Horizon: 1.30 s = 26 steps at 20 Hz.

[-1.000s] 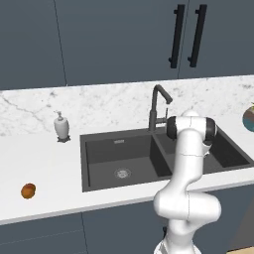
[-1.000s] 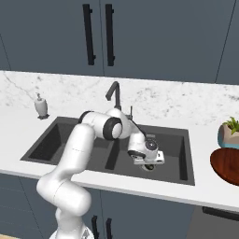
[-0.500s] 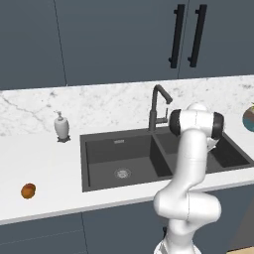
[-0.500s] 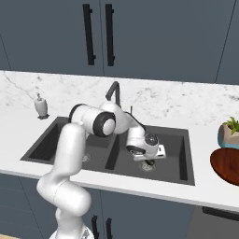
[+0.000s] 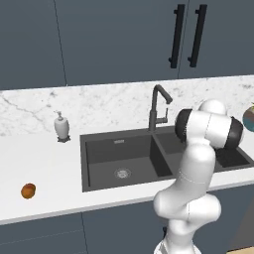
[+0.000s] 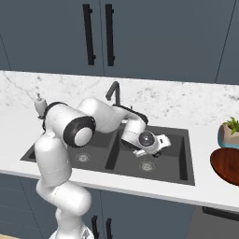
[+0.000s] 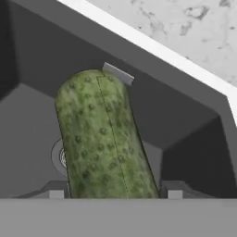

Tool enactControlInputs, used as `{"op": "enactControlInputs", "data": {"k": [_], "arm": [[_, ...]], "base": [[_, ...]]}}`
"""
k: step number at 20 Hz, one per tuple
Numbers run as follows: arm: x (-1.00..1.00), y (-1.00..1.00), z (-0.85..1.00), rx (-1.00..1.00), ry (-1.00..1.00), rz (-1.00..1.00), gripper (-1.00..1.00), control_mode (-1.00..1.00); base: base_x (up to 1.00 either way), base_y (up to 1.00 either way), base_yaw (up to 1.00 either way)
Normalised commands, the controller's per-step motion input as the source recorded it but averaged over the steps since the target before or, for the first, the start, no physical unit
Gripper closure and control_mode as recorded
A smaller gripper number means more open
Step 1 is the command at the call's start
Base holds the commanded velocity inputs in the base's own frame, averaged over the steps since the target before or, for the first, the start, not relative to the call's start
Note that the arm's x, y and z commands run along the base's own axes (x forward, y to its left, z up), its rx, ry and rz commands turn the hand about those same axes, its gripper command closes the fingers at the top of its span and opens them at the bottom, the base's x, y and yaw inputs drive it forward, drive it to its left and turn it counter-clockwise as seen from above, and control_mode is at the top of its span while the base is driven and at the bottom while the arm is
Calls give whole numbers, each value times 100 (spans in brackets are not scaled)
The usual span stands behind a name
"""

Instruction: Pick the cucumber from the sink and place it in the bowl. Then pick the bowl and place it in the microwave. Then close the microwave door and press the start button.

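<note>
The bumpy dark green cucumber (image 7: 104, 139) sits between the 2 small light grey fingertips (image 7: 56, 193) of the gripper (image 7: 115, 194), one tip at each side of it, over the round drain in the dark grey double-basin sink (image 6: 182, 168). The jaws look closed on it. In the right base view the white arm reaches over the sink's right basin, gripper (image 6: 156, 148) raised above its floor. A dark angular faucet (image 5: 158, 106) stands behind.
</note>
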Motion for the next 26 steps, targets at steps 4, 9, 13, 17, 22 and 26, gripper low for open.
{"op": "enactControlInputs", "data": {"k": [4, 9, 13, 17, 22, 26], "arm": [[-56, -43, 100, -23, -16, 0, 100, -100], [-35, -78, 100, -23, -6, 0, 100, -100], [-40, -97, 100, -26, -1, 0, 100, -100], [-41, -100, 77, -28, 3, -1, 100, -100], [-18, -99, 43, -33, 16, -7, 100, -100], [-1, -82, 3, -20, 28, -10, 100, -100]], "base": [[0, 0, 0], [0, 0, 0], [0, 0, 0], [0, 0, 0], [0, 0, 0], [0, 0, 0]]}}
